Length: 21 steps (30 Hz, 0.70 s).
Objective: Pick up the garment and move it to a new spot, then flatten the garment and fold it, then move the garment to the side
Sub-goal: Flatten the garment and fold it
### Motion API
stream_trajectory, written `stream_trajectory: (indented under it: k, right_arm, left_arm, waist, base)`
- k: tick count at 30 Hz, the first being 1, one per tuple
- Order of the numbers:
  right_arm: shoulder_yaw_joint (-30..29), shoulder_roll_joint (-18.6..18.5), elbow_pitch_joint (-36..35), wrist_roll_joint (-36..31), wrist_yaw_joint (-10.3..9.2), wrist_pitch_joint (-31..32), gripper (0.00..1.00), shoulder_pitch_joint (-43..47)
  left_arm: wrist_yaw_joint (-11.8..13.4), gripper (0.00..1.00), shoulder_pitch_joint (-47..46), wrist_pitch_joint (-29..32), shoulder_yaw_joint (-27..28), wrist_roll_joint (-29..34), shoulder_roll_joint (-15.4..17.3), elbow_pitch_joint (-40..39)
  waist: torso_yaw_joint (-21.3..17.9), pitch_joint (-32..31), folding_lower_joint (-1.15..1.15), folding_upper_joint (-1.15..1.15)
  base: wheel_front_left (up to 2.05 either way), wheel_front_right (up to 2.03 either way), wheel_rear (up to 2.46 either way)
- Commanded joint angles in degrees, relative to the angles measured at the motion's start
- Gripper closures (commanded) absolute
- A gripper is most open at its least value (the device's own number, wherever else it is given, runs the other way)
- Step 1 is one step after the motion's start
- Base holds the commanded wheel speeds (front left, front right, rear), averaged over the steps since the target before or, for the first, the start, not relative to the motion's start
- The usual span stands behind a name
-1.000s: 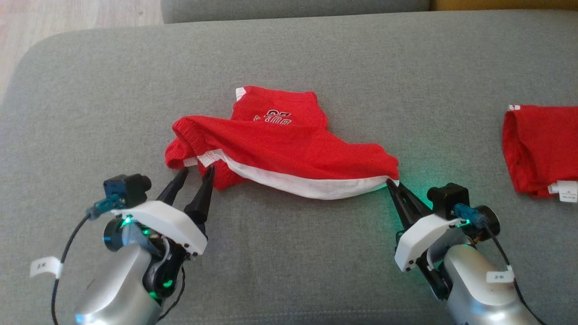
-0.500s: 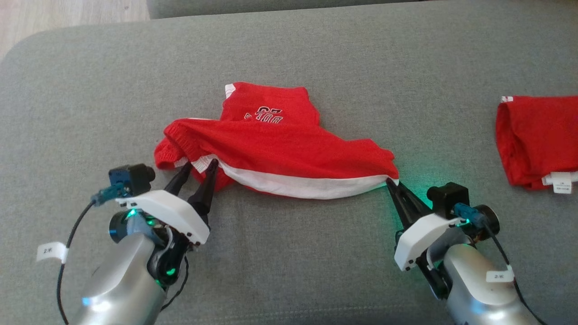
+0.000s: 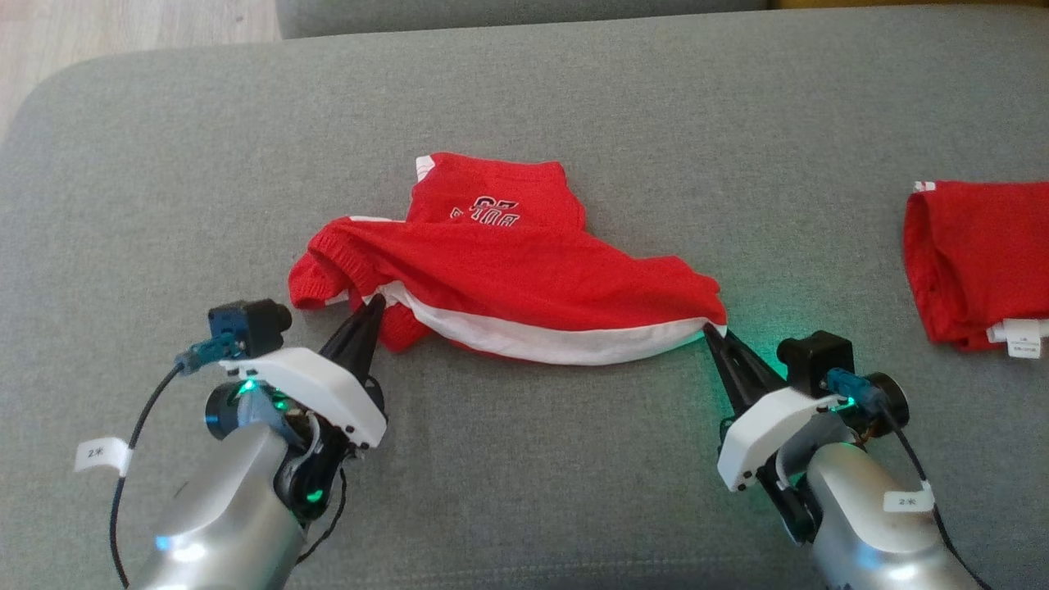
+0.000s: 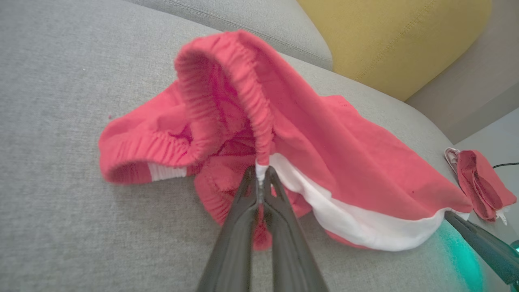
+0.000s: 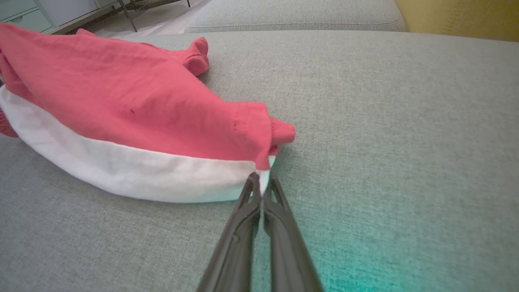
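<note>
Across the head view, a grey sofa (image 3: 574,98), with a strip of wood floor (image 3: 123,24) beyond its far left corner and, in the left wrist view, a yellow cushion (image 4: 397,40) behind it. Near the middle of the seat, resting on it, the garment (image 3: 524,270): red shorts with a white side stripe, rumpled, elastic waistband bunched and gaping at the left, one leg with printed lettering flat on the far side, white stripe strung along the near edge between the two arms. Well apart at the right edge, a second red piece (image 3: 975,262), folded, white label at its near corner. At the lower left, the left gripper (image 3: 374,301), fingers together, clamped on the white bit of waistband at the stripe's left end. At the lower right, the right gripper (image 3: 710,329), fingers likewise together, pinching the white corner at the stripe's other end, green glow on the sofa beside it. On the left arm's cable, a small white tag (image 3: 102,455).
</note>
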Motion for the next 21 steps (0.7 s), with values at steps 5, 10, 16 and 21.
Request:
stream_trajectory:
  k: [5, 10, 16, 21]
  right_arm:
    - [0.8, 0.1, -0.8, 0.2, -0.04, -0.5, 1.00, -2.1]
    - [0.4, -0.4, -0.9, 0.5, -0.04, -1.0, 1.00, -2.0]
    - [0.4, -3.3, -4.1, 1.1, -0.04, -0.7, 1.00, -3.9]
    - [3.2, -11.0, -11.0, 1.1, -0.04, 3.1, 1.00, -8.2]
  left_arm:
    - [-0.4, 1.00, -2.4, -0.3, 0.5, -0.2, 2.3, -1.8]
    - [-0.5, 1.00, -1.7, -0.1, -1.0, 0.9, 4.1, -3.8]
    - [-0.5, 1.00, -1.0, 1.8, -2.9, 2.6, 7.5, -9.2]
    - [-0.2, 1.00, -1.3, 5.9, -3.5, 3.5, 12.3, -18.7]
  waist:
    - [-0.1, -1.5, 0.00, 0.00]
    - [-0.2, -3.4, 0.00, 0.00]
    - [-0.9, -5.5, 0.00, 0.00]
    - [-1.6, -8.4, 0.00, 0.00]
  base:
    - [0.00, 0.00, 0.00]
    - [0.00, 0.00, 0.00]
    - [0.00, 0.00, 0.00]
    - [0.00, 0.00, 0.00]
